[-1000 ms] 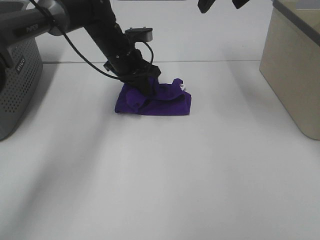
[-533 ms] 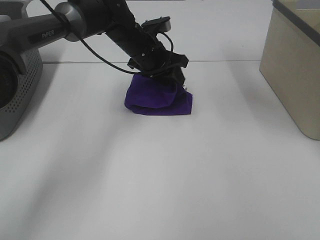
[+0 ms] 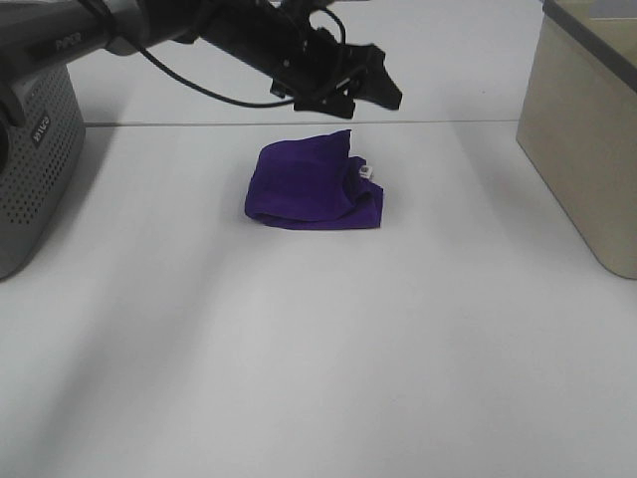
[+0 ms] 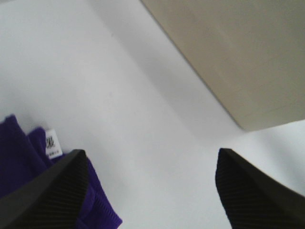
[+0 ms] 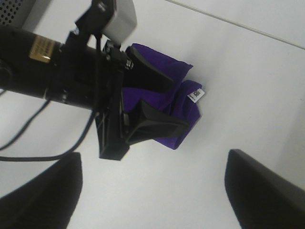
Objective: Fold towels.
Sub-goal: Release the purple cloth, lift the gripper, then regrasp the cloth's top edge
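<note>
The deep purple towel (image 3: 314, 186) lies folded in a small bundle on the white table, its white tag (image 3: 364, 171) at the right edge. My left gripper (image 3: 363, 98) hangs open and empty above the towel's far right edge, not touching it. In the left wrist view its fingers (image 4: 47, 191) stand wide apart over the towel (image 4: 19, 157) and tag (image 4: 53, 144). My right gripper (image 5: 152, 195) is open and empty, high above, looking down on the left gripper (image 5: 176, 102) and the towel (image 5: 159, 59). It is outside the high view.
A grey perforated basket (image 3: 35, 169) stands at the left edge of the table. A beige basket (image 3: 587, 129) stands at the right and also shows in the left wrist view (image 4: 238, 52). The left arm's cable hangs beside the arm.
My left gripper was down on the towel, carried a fold toward the right, let go and rose. The towel now lies as a neater, narrower bundle.
</note>
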You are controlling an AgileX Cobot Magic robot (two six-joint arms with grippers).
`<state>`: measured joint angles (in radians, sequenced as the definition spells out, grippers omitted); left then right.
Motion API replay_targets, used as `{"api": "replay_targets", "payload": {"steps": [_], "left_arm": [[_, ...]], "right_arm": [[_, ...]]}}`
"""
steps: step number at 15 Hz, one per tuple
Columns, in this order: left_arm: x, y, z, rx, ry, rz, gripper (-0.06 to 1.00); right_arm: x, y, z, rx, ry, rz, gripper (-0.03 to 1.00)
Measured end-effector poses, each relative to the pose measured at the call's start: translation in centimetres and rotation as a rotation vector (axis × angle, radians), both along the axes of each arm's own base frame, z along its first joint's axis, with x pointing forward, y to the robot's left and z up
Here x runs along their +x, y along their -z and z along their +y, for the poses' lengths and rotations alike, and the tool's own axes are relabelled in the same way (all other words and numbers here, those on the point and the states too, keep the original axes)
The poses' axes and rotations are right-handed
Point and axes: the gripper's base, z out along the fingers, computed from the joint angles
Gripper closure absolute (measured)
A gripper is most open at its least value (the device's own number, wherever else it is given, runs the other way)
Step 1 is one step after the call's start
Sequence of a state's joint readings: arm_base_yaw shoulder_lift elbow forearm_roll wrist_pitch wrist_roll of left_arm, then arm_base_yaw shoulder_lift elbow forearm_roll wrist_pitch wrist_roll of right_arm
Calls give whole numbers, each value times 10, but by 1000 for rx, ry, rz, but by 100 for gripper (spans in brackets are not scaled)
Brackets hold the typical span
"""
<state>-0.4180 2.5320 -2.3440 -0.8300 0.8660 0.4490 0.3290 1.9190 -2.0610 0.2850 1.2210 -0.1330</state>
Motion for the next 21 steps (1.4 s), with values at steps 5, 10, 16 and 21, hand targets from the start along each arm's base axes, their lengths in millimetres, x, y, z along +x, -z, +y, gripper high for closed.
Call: {"api": "replay_targets", "payload": {"steps": [5, 10, 16, 21], "left_arm": [[14, -34, 30, -8, 3, -91, 26], [19, -14, 58, 178, -32, 5, 26], [24, 71, 16, 106, -62, 38, 27], [26, 105, 1, 12, -128, 62, 27]], "right_arm": [[0, 1, 0, -1, 0, 2, 17], [-1, 21, 0, -28, -8, 65, 17], [-1, 21, 1, -11, -12, 73, 17], [-1, 21, 1, -9, -12, 73, 17]]}}
